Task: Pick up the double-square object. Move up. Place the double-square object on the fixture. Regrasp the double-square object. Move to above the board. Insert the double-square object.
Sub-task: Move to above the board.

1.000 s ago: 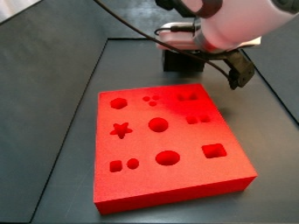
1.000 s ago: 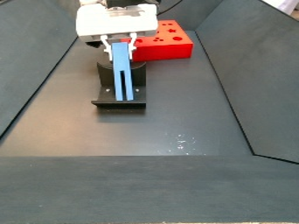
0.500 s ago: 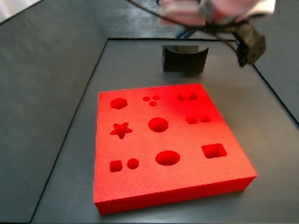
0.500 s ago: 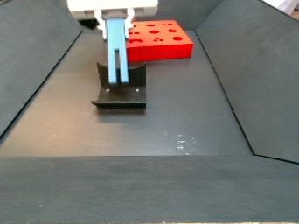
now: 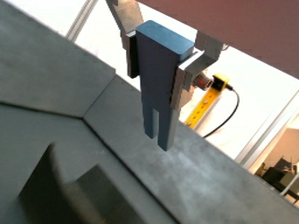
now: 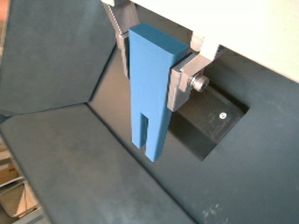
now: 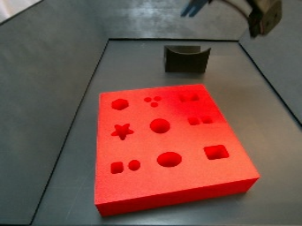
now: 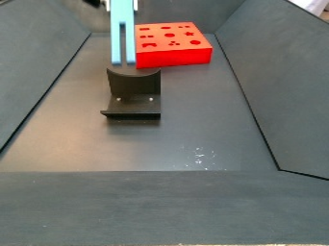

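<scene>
The double-square object [image 6: 152, 101] is a long grey-blue bar with a slot in its lower end, and it hangs at a slant. My gripper [image 6: 152, 61] is shut on its upper part, with a silver finger [image 6: 184, 80] pressed against each side; the other wrist view shows the same hold on the bar [image 5: 163, 92] by the gripper [image 5: 159, 63]. In a side view the bar [image 8: 122, 34] hangs above the dark fixture [image 8: 133, 96], clear of it, and the gripper is cut off by the frame's edge. The red board [image 7: 171, 146] with its shaped holes lies flat beyond the fixture [image 7: 185, 58].
The floor is a dark tray with sloping walls [image 8: 52, 86] on both sides. A dark part of the arm [image 7: 268, 18] shows at the frame's edge in a side view. A black cable [image 5: 205, 101] runs behind the gripper.
The gripper has risen straight up with the bar in it. The bar's lower end has lifted off the fixture, and the arm has mostly left both side views.
</scene>
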{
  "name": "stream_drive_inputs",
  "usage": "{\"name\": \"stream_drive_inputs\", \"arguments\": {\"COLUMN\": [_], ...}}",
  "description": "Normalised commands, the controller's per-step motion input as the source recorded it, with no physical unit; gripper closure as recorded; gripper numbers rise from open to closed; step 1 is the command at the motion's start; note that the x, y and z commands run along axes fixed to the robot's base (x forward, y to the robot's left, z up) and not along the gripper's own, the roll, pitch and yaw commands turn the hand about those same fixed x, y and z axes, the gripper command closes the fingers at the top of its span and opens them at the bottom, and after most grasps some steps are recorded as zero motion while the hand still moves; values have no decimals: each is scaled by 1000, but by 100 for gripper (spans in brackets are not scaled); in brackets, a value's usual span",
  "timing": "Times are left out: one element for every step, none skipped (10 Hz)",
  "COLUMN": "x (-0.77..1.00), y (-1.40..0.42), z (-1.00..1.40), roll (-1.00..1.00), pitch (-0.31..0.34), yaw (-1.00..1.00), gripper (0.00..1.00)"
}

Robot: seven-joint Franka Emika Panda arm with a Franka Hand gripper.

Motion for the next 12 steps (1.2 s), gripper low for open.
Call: {"name": "stream_drive_inputs", "arguments": {"x": [-21,-22,-19,-10,-3,15,19,-552,-551,-582,-603,-611], "y": [49,41,32,18,9,-7,-10,-1000,-1000,-1000,-1000,-1000], "z": [1000,1000,1000,874,756,463,345,208,184,216,202,205], "roll": [-46,-52,-52,-51,-52,-47,-44,-1000,-1000,-1000,-1000,-1000], "pitch": [111,114,111,109,109,112,115,-17,-18,-36,-44,-44], "yaw": [17,34,53,66,74,84,87,-60,-59,-61,-65,-70], "gripper": [100,100,100,100,100,100,100,100,100,100,100,100]}}
